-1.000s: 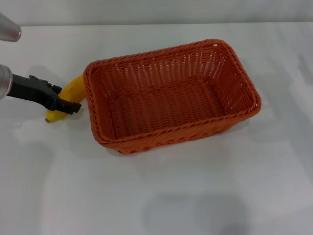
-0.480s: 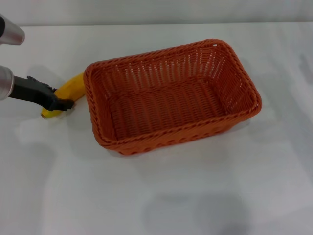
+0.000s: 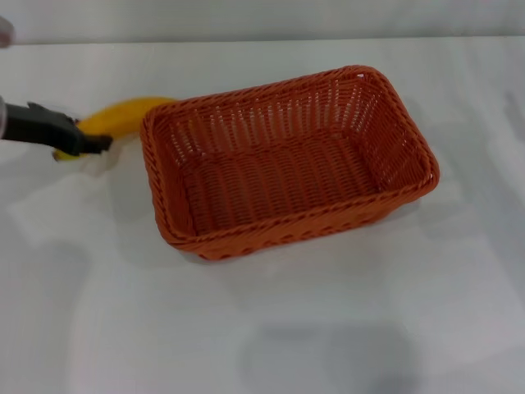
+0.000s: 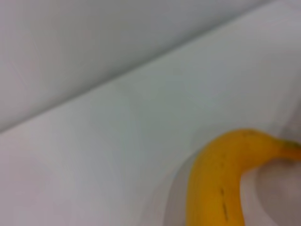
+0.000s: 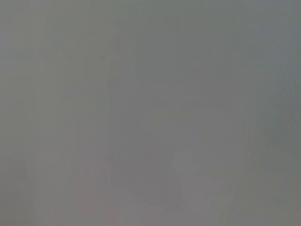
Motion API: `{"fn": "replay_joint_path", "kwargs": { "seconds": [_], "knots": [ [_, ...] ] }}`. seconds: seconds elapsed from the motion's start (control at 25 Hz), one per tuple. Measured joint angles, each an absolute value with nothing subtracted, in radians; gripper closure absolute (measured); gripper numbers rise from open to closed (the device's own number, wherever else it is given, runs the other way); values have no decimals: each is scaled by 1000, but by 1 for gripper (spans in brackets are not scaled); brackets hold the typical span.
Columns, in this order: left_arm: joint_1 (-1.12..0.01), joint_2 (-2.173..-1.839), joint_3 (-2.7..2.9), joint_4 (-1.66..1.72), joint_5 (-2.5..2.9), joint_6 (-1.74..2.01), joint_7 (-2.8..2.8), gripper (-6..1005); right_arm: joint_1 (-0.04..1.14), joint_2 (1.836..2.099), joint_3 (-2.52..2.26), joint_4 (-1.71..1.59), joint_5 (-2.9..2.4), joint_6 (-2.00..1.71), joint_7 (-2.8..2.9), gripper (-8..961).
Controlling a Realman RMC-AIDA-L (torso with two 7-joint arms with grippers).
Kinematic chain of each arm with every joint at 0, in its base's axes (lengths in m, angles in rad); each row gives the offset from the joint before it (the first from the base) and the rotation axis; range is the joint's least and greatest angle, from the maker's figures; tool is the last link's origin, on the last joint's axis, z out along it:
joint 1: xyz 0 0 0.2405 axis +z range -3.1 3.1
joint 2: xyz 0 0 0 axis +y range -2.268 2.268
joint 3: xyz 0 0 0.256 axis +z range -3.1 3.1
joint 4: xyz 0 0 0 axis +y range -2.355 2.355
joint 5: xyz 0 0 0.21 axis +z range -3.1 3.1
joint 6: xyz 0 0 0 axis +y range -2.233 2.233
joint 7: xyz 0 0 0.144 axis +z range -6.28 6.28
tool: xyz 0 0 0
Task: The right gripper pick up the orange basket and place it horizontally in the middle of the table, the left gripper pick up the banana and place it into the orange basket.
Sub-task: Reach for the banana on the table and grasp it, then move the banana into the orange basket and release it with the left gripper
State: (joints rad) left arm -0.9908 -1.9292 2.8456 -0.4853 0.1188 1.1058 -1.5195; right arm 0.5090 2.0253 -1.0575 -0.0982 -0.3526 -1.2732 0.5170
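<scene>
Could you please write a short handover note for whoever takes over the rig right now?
Left gripper: shut on the banana, at its end farthest from the basket.
Right gripper: out of sight in every view.
Basket: upright, empty, lying lengthwise mid-table.
Banana: just outside the basket's left wall; whether it is clear of the table is unclear.
Done: basket placed, banana gripped.
Left: carry the banana over the rim and release it inside.
</scene>
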Motion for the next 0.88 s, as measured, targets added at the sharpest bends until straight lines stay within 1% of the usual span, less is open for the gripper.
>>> {"fn": "replay_joint_path", "kwargs": {
  "seconds": [0.28, 0.52, 0.76, 0.88],
  "knots": [
    [-972, -1928, 2846, -538, 3, 1109, -1510, 517, 508, 2023, -1061, -102, -353, -1273, 517, 308],
    [-951, -1932, 2845, -605, -207, 1130, -1454, 518, 508, 2023, -1061, -102, -353, -1273, 517, 308],
    [-936, -1927, 2845, -661, -457, 1317, -1390, 519, 508, 2023, -1061, -100, -353, -1266, 517, 308],
    [-951, -1925, 2845, -688, -484, 1446, -1404, 519, 508, 2023, -1060, -100, -353, -1266, 517, 308]
  ]
}}
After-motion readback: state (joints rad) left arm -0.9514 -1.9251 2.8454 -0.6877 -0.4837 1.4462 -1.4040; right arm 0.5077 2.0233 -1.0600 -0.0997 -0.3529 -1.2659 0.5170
